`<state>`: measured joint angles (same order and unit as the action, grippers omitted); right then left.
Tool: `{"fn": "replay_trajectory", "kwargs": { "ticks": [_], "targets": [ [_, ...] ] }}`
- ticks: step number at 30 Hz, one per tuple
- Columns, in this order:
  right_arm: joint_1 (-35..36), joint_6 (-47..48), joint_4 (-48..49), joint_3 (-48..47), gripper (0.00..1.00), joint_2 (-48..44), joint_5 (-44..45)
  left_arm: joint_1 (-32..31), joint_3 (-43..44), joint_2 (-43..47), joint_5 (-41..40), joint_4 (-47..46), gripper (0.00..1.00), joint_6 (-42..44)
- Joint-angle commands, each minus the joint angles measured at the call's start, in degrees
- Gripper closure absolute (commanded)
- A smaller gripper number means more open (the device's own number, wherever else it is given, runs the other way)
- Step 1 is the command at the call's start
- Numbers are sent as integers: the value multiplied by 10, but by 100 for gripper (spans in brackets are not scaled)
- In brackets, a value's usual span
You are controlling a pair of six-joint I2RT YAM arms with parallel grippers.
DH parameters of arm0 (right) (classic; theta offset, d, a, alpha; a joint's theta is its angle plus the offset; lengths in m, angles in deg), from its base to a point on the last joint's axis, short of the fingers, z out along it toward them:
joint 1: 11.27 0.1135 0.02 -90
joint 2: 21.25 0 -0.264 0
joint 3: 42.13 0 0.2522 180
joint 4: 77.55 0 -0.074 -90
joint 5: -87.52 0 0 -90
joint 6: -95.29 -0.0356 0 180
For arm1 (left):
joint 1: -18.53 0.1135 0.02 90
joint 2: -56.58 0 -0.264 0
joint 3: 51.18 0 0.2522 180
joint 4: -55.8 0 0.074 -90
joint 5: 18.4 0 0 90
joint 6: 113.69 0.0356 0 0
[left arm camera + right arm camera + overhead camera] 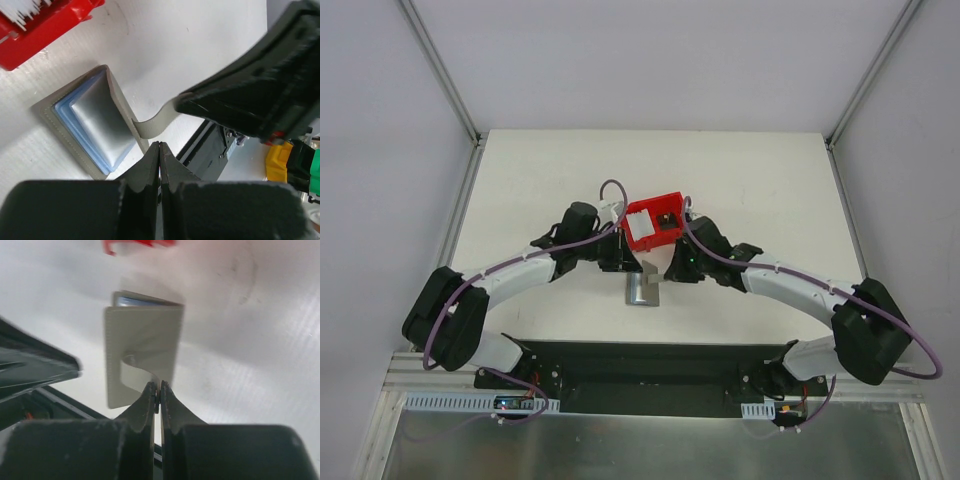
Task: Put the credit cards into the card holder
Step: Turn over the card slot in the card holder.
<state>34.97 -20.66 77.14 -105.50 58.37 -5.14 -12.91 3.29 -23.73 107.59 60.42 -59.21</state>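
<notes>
The grey card holder point(642, 290) lies on the table just in front of the red bin point(653, 222). It stands open in the left wrist view, showing blue-grey pockets point(92, 127) under a raised cover. My right gripper point(157, 388) is shut on the holder's strap point(136, 374), holding the cover point(142, 332) up. The same strap point(152, 124) runs into the right gripper point(179, 102) in the left wrist view. My left gripper point(160, 145) hovers shut above the holder's far edge, with nothing visible between its fingers. The credit cards are not plainly in view; white pieces point(20, 12) stick up in the bin.
The red bin point(40, 25) sits right behind the holder, between both wrists. Both arms crowd the middle of the table point(770, 180). The black base rail point(650, 365) runs along the near edge.
</notes>
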Motion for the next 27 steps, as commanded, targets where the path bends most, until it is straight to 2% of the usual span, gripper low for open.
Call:
{"fn": "replay_trajectory", "kwargs": {
  "ticks": [1, 4, 5, 7, 14, 17, 21, 27],
  "targets": [
    [-25, -19, 24, 61, 99, -27, -11, -13, 31, 5, 16, 35, 100, 21],
    [-43, -14, 24, 89, 100, -34, -9, -13, 17, 9, -8, 40, 100, 20],
    [-50, -12, 24, 97, 100, -36, -9, -13, 10, 13, -22, 45, 95, 19],
    [-62, -3, 23, 108, 100, -37, -11, -13, -11, 25, -65, 48, 74, 15],
    [-79, 13, 24, 123, 100, -27, -15, -13, -38, 38, -121, 48, 53, 3],
    [-80, 15, 24, 110, 100, -26, -21, -13, -26, 37, -118, 47, 49, 2],
    [-80, 21, 14, 94, 100, -17, -15, -13, -13, 44, -123, 48, 49, 4],
    [-80, 23, 8, 90, 100, -8, -13, -13, -11, 75, -149, 59, 40, 12]
  ]
}}
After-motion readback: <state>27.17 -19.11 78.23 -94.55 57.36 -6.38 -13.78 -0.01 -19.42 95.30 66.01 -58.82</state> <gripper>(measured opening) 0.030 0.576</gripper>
